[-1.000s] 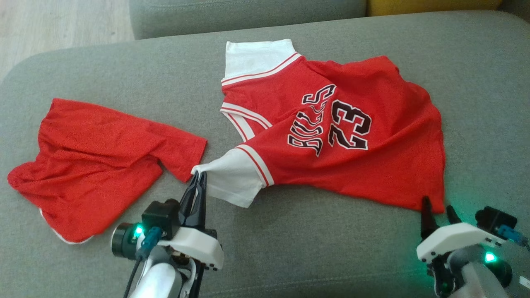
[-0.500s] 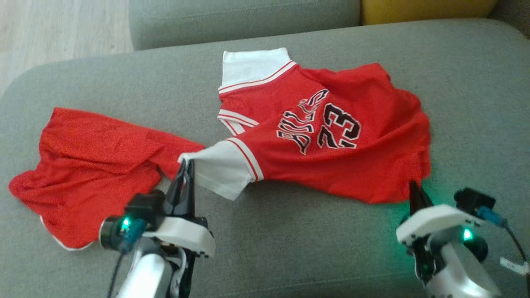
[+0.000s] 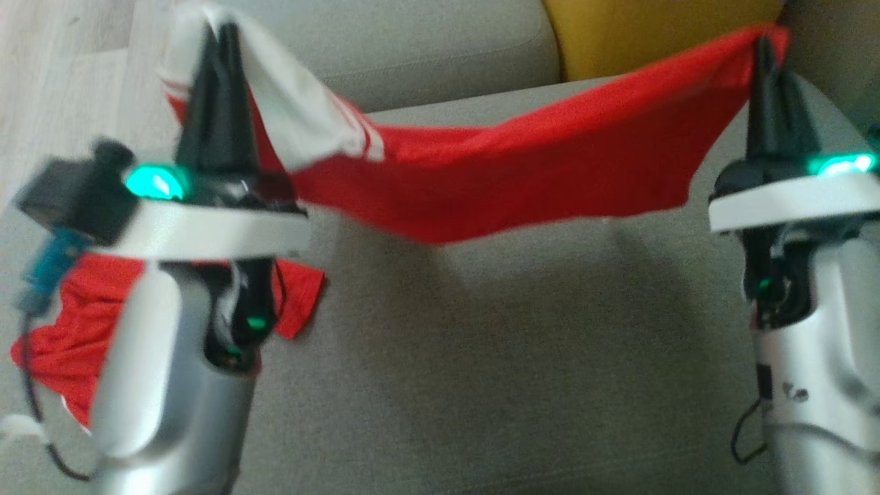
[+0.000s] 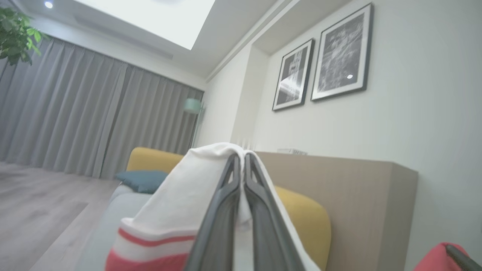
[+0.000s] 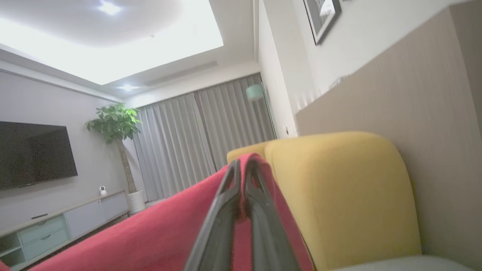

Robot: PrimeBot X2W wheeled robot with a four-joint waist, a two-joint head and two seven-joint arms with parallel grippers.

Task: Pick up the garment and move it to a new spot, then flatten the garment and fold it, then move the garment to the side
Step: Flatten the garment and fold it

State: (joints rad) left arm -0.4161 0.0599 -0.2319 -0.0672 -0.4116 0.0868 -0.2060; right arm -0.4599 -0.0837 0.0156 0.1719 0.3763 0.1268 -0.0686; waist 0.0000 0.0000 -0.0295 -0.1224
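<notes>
The garment point(image 3: 495, 172), a red jersey with white sleeves, hangs stretched in the air between my two grippers above the grey sofa seat point(image 3: 481, 357). My left gripper point(image 3: 218, 31) is shut on its white sleeve point(image 4: 180, 203) at the upper left of the head view. At the upper right, my right gripper point(image 3: 762, 45) is shut on the red hem corner point(image 5: 248, 160). The cloth sags in the middle. The jersey's printed front is hidden from the head view.
A second red garment point(image 3: 75, 330) lies on the seat at the left, partly behind my left forearm. A yellow cushion point(image 3: 653, 31) and a grey sofa back point(image 3: 412, 48) stand behind. Wooden floor point(image 3: 62, 62) shows at the far left.
My right gripper closed on the hem corner. Both grippers then rose, lifting the jersey off the seat and stretching it between them. The head camera's view has shifted too.
</notes>
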